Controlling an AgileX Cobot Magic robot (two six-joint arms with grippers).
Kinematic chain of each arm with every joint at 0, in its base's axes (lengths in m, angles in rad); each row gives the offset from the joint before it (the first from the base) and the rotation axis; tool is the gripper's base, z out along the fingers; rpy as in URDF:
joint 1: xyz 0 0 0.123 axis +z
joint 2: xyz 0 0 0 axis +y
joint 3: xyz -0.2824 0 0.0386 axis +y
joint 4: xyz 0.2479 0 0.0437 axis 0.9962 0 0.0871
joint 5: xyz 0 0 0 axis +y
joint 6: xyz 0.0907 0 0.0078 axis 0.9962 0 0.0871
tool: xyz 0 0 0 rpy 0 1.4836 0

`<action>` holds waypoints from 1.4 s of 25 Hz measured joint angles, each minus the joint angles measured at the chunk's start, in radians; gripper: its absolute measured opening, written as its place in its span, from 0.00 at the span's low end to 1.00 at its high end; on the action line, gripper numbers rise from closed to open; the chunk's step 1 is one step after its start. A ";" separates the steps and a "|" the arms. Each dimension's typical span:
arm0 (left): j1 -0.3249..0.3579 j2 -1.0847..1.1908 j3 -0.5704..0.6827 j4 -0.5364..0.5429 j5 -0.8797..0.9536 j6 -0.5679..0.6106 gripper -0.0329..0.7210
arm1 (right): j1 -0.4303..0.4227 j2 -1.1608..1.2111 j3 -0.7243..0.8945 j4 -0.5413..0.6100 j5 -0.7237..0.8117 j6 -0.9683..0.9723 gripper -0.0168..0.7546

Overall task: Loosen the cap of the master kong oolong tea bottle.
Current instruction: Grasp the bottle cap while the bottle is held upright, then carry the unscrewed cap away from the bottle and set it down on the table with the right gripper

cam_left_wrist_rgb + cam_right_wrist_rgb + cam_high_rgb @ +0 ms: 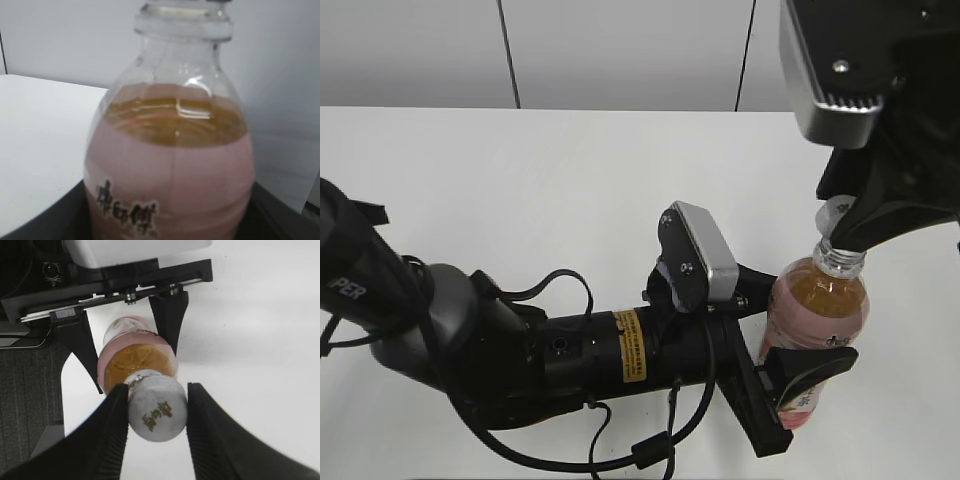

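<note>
Bottle [817, 300] stands upright on white desk [550, 190], right of centre, amber tea up top, pink label below. Left arm lies low across desk; its pincer [790, 365] clamps bottle body at label, black fingers [810, 368] on both sides. Right pincer [840, 235] comes from above, dark fingers at the neck w/ white cap [834, 212] partly hidden btwn them.

A clear, glossy plastic bottle [170, 150] catches bright highlights at centre frame, its pink label [165, 185] smooth and shiny. The white cap [156, 412] looks matt plastic. Black gripper fingers [215, 435] at lower frame look smooth. The table [520, 190] is smooth matt white.
</note>
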 joint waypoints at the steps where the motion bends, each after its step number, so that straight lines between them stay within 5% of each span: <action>1: 0.000 0.000 0.000 0.000 0.000 0.000 0.61 | 0.000 -0.006 -0.001 0.003 0.000 -0.001 0.37; 5: 0.000 0.000 0.000 0.000 0.000 0.000 0.61 | 0.000 -0.025 -0.001 -0.020 0.000 0.082 0.37; 10: 0.000 0.000 0.000 0.000 0.000 0.000 0.61 | -0.011 -0.034 -0.001 -0.261 0.000 0.445 0.37; 15: 0.000 0.000 0.000 0.001 0.000 0.000 0.61 | -0.178 -0.034 0.030 -0.306 -0.003 0.777 0.37; 22: 0.000 0.000 0.000 0.001 0.000 0.000 0.61 | -0.530 -0.025 0.232 -0.130 -0.074 0.948 0.37; 27: 0.000 0.000 -0.001 0.001 0.000 0.000 0.61 | -0.551 0.092 0.328 0.029 -0.226 0.971 0.37; 35: 0.000 0.000 -0.001 0.003 0.000 0.000 0.61 | -0.532 0.344 0.333 0.112 -0.369 0.975 0.37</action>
